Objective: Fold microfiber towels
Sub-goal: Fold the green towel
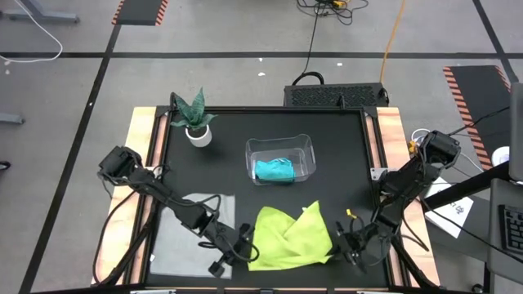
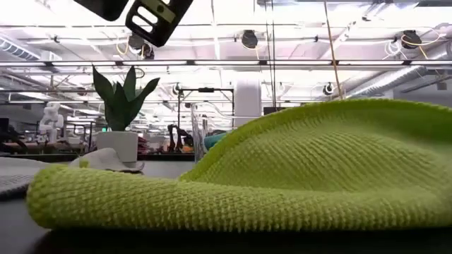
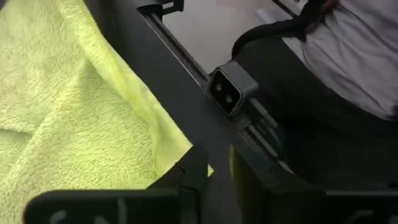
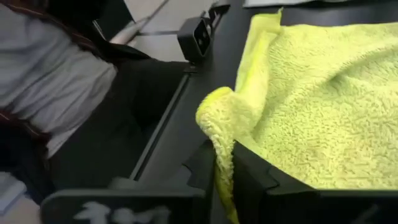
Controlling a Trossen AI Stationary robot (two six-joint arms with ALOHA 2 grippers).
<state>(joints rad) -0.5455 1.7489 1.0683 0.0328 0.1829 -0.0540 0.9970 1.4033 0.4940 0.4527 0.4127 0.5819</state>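
The yellow-green towel (image 1: 290,237) lies rumpled on the black table near its front edge, with one flap folded up toward the far right; it fills the low view (image 2: 282,176). My left gripper (image 1: 241,255) is open at its near-left corner and my right gripper (image 1: 350,247) is shut at its near-right corner. The light grey towel (image 1: 192,233) lies flat at the near left, partly under my left arm. The teal towel (image 1: 274,170) lies bunched in the clear bin (image 1: 306,147). My left gripper is open at the yellow-green towel's near-left corner (image 3: 189,152), coming low from the table's left. The rest of the towel lies slack on the table. My right gripper pinches the towel's near-right corner (image 4: 221,134) between its two fingers, coming low from the table's right. The corner is bunched into a raised fold above the fingers; the rest lies on the table.
A potted plant (image 1: 194,122) stands at the far left. The low camera (image 3: 227,90) sits on the table's near edge, and a person in a grey shirt (image 4: 56,81) stands just beyond that edge.
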